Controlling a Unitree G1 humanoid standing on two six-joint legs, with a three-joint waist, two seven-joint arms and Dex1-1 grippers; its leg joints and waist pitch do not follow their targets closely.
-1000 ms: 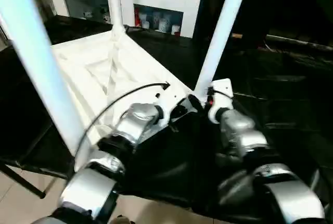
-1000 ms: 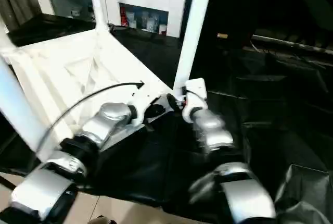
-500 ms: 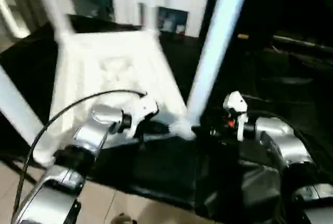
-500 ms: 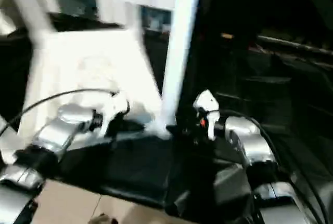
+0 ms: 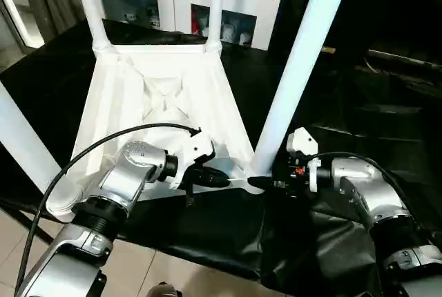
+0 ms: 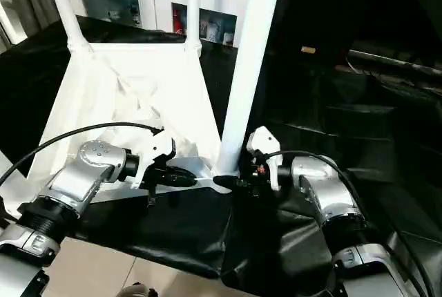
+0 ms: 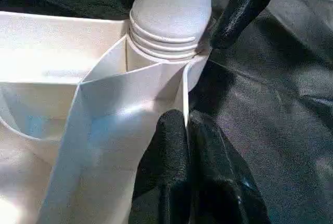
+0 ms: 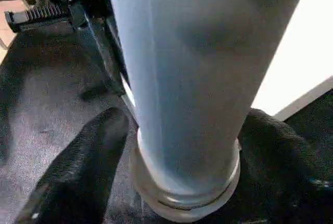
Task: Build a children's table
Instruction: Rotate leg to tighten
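The children's table lies upside down on black cloth, its ribbed white top [image 5: 166, 97] facing up. Round white legs stand in the corner sockets: two at the back [image 5: 88, 7] [image 5: 216, 7], one near left [image 5: 24, 138], one near right [image 5: 297, 69]. My left gripper [image 5: 224, 178] is shut on the top's thin rim wall [image 7: 183, 83], right next to the near right socket. My right gripper [image 5: 261, 183] reaches that leg's base [image 8: 187, 182] from the right. One black finger [image 8: 83, 166] stands on each side of it, jaws open.
A white cabinet with glass doors [image 5: 173, 0] stands behind the work surface. The black cloth [image 5: 207, 235] ends at the front edge, with tiled floor [image 5: 14, 255] below. Dark shelving [image 5: 387, 69] lies to the right. A black cable [image 5: 103, 145] loops over my left forearm.
The table has turned on the cloth. My right forearm now comes at the leg's base from the side, its fingers closer together. The left gripper keeps its hold on the rim.
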